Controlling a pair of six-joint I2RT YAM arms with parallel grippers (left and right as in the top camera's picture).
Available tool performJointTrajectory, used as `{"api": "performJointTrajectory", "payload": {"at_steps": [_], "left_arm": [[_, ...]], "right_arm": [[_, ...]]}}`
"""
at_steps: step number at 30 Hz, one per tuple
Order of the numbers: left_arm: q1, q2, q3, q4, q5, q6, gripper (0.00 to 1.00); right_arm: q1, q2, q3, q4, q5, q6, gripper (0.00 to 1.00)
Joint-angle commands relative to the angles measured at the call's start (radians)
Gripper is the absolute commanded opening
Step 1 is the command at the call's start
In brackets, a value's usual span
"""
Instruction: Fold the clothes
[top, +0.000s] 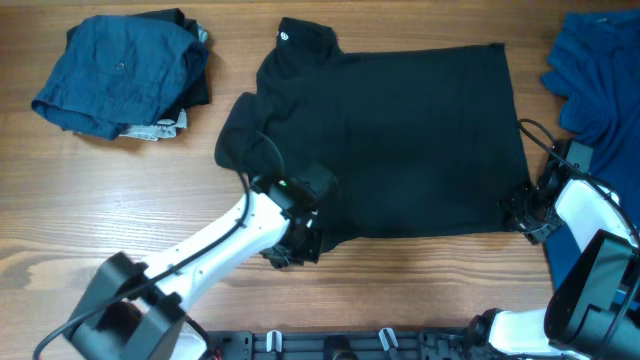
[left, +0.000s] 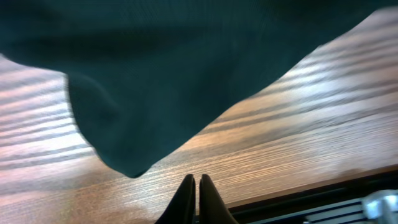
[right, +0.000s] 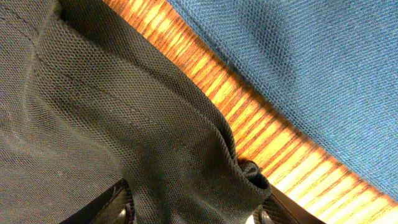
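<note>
A light-brown wooden table (top: 60, 230) with strong lengthwise grain filled the view. Soft light laid a sheen on it, and a black rail (top: 300, 346) ran along its near edge.

Overhead view: you have even, diffuse light from above. The counter (top: 120, 200) reads bright, grain crisp, no hard glare. The black shirt (top: 400, 140) swallows detail, so its folds barely show. Shadows are soft and short.

Left wrist view: dim and soft. The shirt is out of focus and takes a teal-grey cast. Pale sheen streaks lie across the counter's grain. The left end effector (left: 196, 179) is an underexposed dark silhouette.

Right wrist view: sharp at close range. You can resolve the weave of the shirt and of the blue garment (right: 311, 56). The counter strip between them is saturated orange, with a dark shadow along the shirt's edge.
</note>
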Motion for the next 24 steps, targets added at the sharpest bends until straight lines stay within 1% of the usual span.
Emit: {"api": "performJointTrajectory", "payload": {"at_steps": [1,2,3,4,5,7,8,10,11,13,15,17,18,19,20,21,22,24], "left_arm": [[-0.046,0.059,-0.013,-0.016,-0.036,0.023,0.39],[-0.054,0.07,-0.013,-0.018,-0.056,0.023,0.49],[-0.064,0.089,-0.013,-0.018,-0.085,0.023,0.67],[-0.069,0.105,-0.013,-0.013,-0.105,0.023,0.72],[-0.072,0.121,-0.013,-0.009,-0.117,0.023,0.74],[-0.072,0.139,-0.013,0.0,-0.143,0.019,0.82],[-0.072,0.143,-0.013,0.002,-0.154,0.019,0.85],[-0.072,0.154,-0.013,0.002,-0.172,0.019,0.86],[-0.072,0.158,-0.013,0.002,-0.171,0.019,0.84],[-0.072,0.157,-0.013,0.002,-0.172,0.019,0.73],[-0.072,0.157,-0.013,0.002,-0.172,0.019,0.69],[-0.072,0.158,-0.013,0.002,-0.174,0.014,0.61],[-0.072,0.158,-0.013,0.002,-0.184,-0.002,0.59],[-0.072,0.158,-0.013,0.003,-0.197,-0.027,0.64],[-0.072,0.158,-0.013,0.009,-0.206,-0.066,0.77],[-0.069,0.158,-0.013,0.016,-0.209,-0.122,0.77],[-0.066,0.157,-0.013,0.012,-0.209,-0.152,0.76],[-0.059,0.156,-0.012,-0.012,-0.21,-0.185,0.71]], "right_arm": [[0.001,0.024,-0.019,-0.02,0.005,-0.019,0.61],[0.001,0.024,-0.019,-0.02,0.005,-0.019,0.62],[0.001,0.024,-0.019,-0.02,0.005,-0.019,0.62],[0.001,0.024,-0.019,-0.02,0.005,-0.019,0.63],[0.001,0.024,-0.019,-0.02,0.005,-0.02,0.63],[0.001,0.024,-0.019,-0.02,0.005,-0.019,0.63],[0.001,0.024,-0.019,-0.02,0.005,-0.02,0.63],[0.001,0.024,-0.019,-0.02,0.005,-0.02,0.63],[0.001,0.024,-0.019,-0.02,0.005,-0.02,0.63],[0.001,0.024,-0.019,-0.02,0.005,-0.02,0.63],[0.001,0.024,-0.019,-0.02,0.005,-0.02,0.64],[0.001,0.024,-0.019,-0.02,0.005,-0.019,0.64],[0.001,0.024,-0.019,-0.02,0.005,-0.02,0.64],[0.001,0.024,-0.019,-0.02,0.005,-0.02,0.64],[0.001,0.024,-0.019,-0.02,0.005,-0.02,0.64],[0.001,0.024,-0.019,-0.02,0.005,-0.02,0.64],[0.001,0.024,-0.019,-0.021,0.005,-0.021,0.64],[0.001,0.024,-0.019,-0.022,0.005,-0.022,0.64]]}}
